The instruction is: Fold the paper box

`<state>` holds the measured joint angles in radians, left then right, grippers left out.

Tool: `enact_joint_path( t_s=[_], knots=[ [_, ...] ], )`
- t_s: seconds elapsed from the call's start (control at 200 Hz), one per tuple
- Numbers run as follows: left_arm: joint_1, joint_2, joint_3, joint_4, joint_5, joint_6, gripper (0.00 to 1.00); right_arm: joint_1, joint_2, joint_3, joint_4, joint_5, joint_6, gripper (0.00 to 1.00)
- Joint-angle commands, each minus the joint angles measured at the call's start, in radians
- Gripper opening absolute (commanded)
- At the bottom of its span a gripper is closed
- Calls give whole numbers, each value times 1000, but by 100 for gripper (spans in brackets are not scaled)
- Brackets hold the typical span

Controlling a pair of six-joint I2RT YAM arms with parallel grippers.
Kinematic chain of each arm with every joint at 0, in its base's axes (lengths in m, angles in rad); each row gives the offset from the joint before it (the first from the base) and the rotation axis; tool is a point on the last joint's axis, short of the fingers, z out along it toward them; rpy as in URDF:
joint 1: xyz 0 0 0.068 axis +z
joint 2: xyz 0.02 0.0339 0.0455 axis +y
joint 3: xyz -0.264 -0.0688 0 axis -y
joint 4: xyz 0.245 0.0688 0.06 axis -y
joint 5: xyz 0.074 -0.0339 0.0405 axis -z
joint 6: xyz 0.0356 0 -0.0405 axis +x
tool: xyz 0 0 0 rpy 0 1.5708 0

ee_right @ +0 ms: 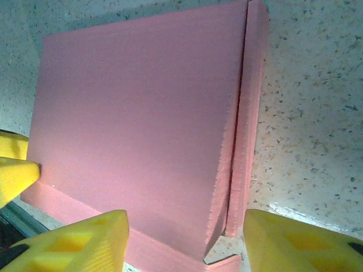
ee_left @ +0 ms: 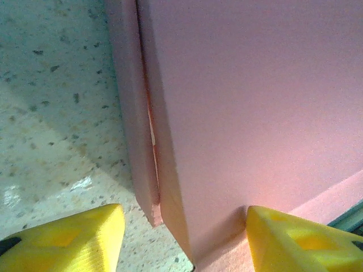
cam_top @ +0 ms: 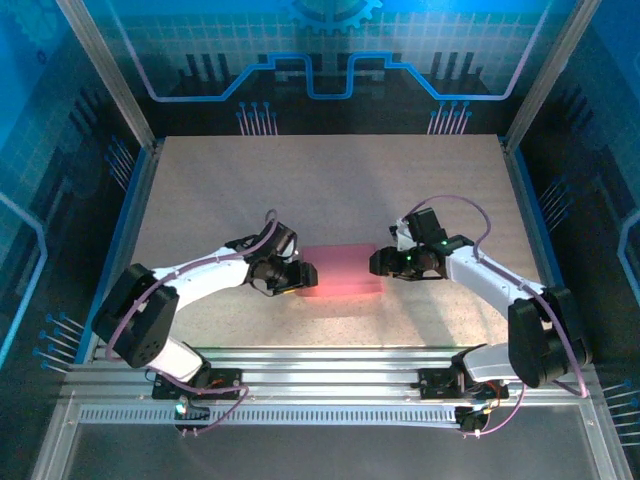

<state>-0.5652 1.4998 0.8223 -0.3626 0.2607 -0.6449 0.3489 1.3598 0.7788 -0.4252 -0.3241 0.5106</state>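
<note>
The paper box [cam_top: 340, 268] lies shut on the table between the two arms, a shallow pink rectangle with its lid down. My left gripper [cam_top: 300, 275] is at its left end and stands open. In the left wrist view the box's corner [ee_left: 170, 187] sits between the yellow fingertips [ee_left: 85, 235], one over the table and one over the lid. My right gripper [cam_top: 380, 262] is at the right end, also open. Its fingertips [ee_right: 85, 241] straddle the box's [ee_right: 136, 113] side edge, where a narrow side flap [ee_right: 249, 113] stands slightly apart from the lid.
The speckled table [cam_top: 330, 180] stretches behind the box to the blue back wall. Metal posts [cam_top: 140, 130] frame the sides. An aluminium rail [cam_top: 330, 360] with the arm bases runs along the near edge. The left gripper's yellow fingertip [ee_right: 17, 173] pokes in beside the box's far end.
</note>
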Motion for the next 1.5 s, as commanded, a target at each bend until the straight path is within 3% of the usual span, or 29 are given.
enact_joint_path(
  t_s=[0.0,0.385,0.781,1.086,1.221,1.491],
  knots=[
    [6,-50,19,-61,-3,33,55,19,-40,34,-43,3,-39,51],
    [11,-18,107,-96,38,70,48,62,-15,72,-70,-3,-78,41],
    [9,66,83,1,84,21,32,102,51,66,-64,52,-88,30],
    [8,74,36,0,55,24,32,125,76,55,-54,82,-87,26],
    [7,61,43,-2,66,18,36,128,47,56,-45,88,-81,31],
    [7,51,65,-41,54,33,36,122,30,67,-60,78,-93,29]
  ],
)
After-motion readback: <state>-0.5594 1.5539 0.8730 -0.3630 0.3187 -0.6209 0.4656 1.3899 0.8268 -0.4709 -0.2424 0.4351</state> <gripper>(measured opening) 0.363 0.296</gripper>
